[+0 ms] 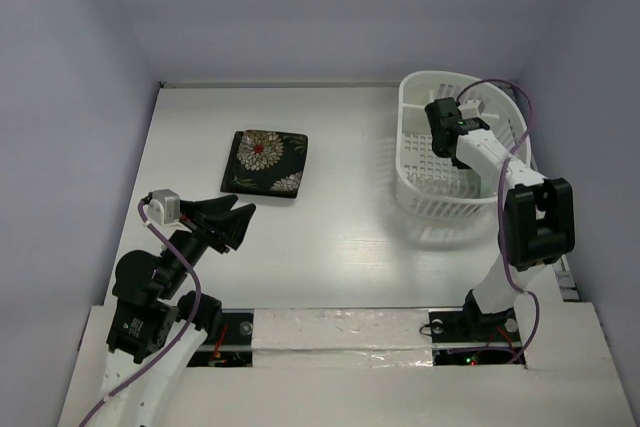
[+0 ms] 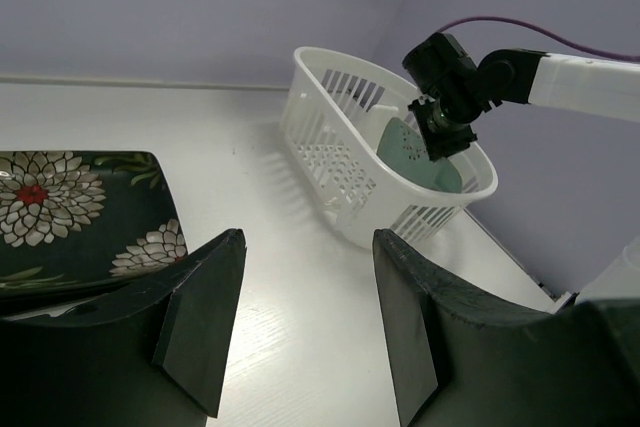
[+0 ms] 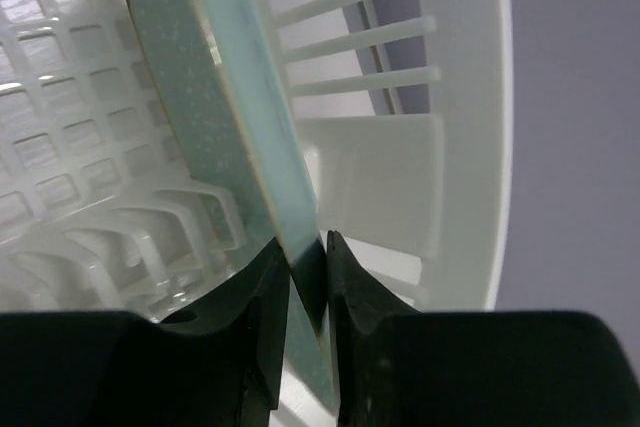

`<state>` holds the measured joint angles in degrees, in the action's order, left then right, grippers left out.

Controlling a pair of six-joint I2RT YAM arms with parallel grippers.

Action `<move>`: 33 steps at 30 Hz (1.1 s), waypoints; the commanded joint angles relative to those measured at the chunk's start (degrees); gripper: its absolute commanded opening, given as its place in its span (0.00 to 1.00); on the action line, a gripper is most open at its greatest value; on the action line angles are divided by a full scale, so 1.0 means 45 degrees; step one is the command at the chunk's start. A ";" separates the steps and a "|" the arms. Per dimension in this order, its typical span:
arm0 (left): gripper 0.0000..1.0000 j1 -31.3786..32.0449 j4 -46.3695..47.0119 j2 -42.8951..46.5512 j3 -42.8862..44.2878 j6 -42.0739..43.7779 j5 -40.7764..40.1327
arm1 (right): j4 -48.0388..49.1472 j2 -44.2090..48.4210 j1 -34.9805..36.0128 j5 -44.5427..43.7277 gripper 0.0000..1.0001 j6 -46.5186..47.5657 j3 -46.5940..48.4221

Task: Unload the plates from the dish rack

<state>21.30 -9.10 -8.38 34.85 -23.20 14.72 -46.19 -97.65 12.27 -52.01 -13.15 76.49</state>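
Looking down from the top camera: the right arm reaches into the dish rack at the far right of the table. The right gripper sits inside the rack, and its jaw state cannot be read from this view. One black flower plate lies flat on the table left of centre, well apart from the rack. The left gripper hovers just on the near side of that plate, jaws spread, holding nothing. Left wrist camera: both left fingers stand wide apart over bare table, with the flower plate at lower left. The rack is beyond at right, a pale green plate standing on edge inside it, the right gripper at its upper edge. Right wrist camera: the right fingers are clamped on the green plate's rim, one on each face. The plate stands near upright against the rack's slotted wall.
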 commanded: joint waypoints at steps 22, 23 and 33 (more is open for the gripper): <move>0.51 0.0071 0.0500 -0.0207 -0.0069 -0.0118 -0.0068 | 0.2980 0.2656 0.1062 -0.2563 0.00 0.2216 -0.0669; 0.51 0.0071 0.0519 -0.0227 -0.0088 -0.0118 -0.0068 | 0.2980 0.2733 0.1236 -0.2622 0.00 0.2334 -0.0669; 0.51 0.0071 0.0539 -0.0305 -0.0069 -0.0118 -0.0068 | 0.2960 0.3086 0.1882 -0.3598 0.00 0.2765 -0.0415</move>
<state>21.30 -9.08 -8.88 34.85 -23.31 14.55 -38.20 -87.35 20.38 -60.34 -2.28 72.16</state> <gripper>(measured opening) 0.506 0.057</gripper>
